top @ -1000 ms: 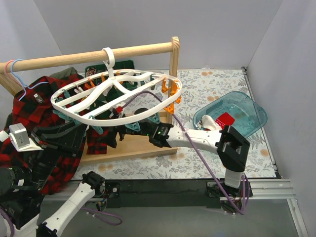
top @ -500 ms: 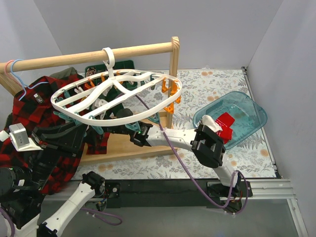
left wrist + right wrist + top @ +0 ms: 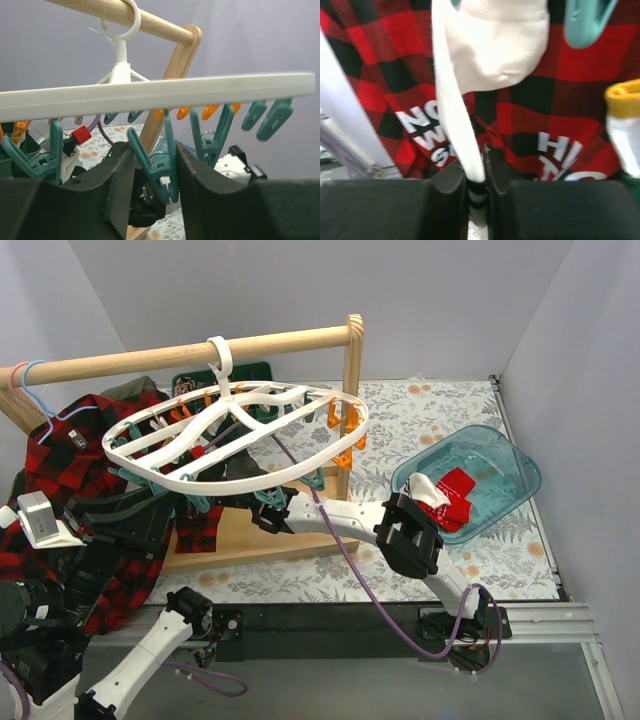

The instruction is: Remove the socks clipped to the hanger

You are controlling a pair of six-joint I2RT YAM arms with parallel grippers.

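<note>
Pinching a hanging white fabric sock below the white plastic oval hanger with right gripper; straddling a teal plastic clip under it with left gripper, clamped or loose impossible to tell.

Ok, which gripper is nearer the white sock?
Right: the right gripper pinches the lower end of the white sock; the left gripper is off it, straddling a teal clip.

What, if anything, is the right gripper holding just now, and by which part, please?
The right gripper is shut on a white sock, pinching its narrow lower end, where dark stripes show.
</note>
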